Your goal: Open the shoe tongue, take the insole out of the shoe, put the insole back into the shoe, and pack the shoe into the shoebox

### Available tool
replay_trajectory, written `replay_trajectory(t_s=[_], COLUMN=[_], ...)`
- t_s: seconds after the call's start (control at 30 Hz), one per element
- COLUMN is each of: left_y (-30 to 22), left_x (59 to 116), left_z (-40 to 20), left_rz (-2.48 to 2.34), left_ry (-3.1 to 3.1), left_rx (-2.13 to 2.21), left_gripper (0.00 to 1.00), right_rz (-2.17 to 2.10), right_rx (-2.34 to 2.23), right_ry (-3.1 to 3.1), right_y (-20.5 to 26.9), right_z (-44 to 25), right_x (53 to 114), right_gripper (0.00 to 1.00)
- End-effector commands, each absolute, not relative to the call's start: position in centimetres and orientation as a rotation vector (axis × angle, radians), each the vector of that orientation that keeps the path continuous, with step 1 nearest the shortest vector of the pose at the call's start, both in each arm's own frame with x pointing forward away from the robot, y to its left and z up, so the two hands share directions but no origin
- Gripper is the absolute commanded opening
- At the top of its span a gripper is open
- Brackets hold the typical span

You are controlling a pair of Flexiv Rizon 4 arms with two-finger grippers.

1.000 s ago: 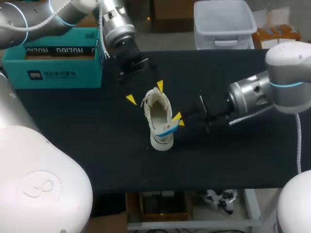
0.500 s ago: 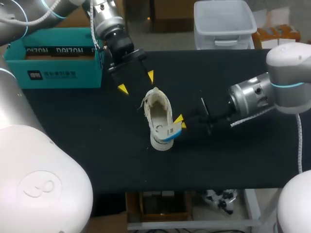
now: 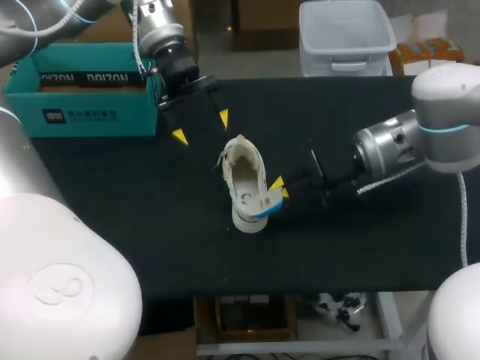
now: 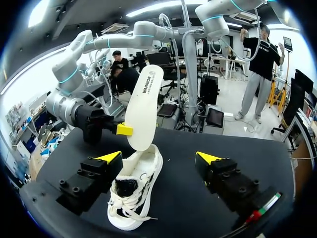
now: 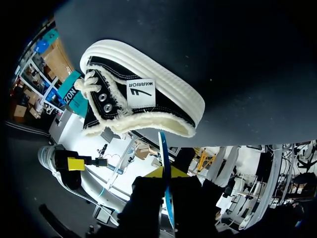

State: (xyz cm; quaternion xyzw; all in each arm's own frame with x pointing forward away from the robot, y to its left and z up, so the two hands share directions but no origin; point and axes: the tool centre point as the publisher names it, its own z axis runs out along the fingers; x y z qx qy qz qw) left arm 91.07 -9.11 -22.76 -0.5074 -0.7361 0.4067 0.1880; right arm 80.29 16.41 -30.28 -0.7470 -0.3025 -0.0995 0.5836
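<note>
A black canvas shoe (image 3: pixel 246 180) with a white sole and fleecy lining lies in the middle of the black table (image 3: pixel 135 225). Its lace end points toward my left gripper. The white insole (image 4: pixel 143 109) stands up over the shoe's (image 4: pixel 136 193) opening, its lower end just clear of it. My right gripper (image 3: pixel 279 187) is shut on the insole's (image 3: pixel 264 201) edge, seen as a thin blue line (image 5: pixel 166 163) between its fingers (image 5: pixel 166 174). My left gripper (image 3: pixel 201 126) hangs open beyond the shoe, nothing between its fingers (image 4: pixel 158 157). The teal shoebox (image 3: pixel 82 90) stands open at the far left.
My left arm crosses over the shoebox's right end. Bare black tabletop lies left of the shoe and along the front edge (image 3: pixel 300 285). My right arm reaches in low from the right side.
My left gripper has drawn back from the shoe's lace end toward the far left, still open. The right gripper and insole have barely moved.
</note>
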Motion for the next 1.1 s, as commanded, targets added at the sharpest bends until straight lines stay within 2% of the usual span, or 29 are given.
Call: replay_trajectory(t_s=[0.03, 0.57, 1.1], left_y=[-9.1, -8.8, -9.7], left_x=[90.7, 84.9, 84.0], left_z=[-22.9, -24.5, -24.8], left_rz=[1.171, 1.642, 1.821], left_ry=[-2.088, -2.348, -2.531], left_rx=[-1.428, -1.363, -1.236], left_gripper=[1.0, 1.0, 1.0], right_rz=[-0.228, -0.263, -0.489], right_rx=[-1.735, -1.721, -1.735], right_ry=[-0.706, -0.679, -0.553], right_y=[16.2, 17.2, 19.1], right_z=[-30.4, -30.5, -30.8], right_x=[80.6, 81.2, 80.8], right_gripper=[0.0, 0.0, 0.0])
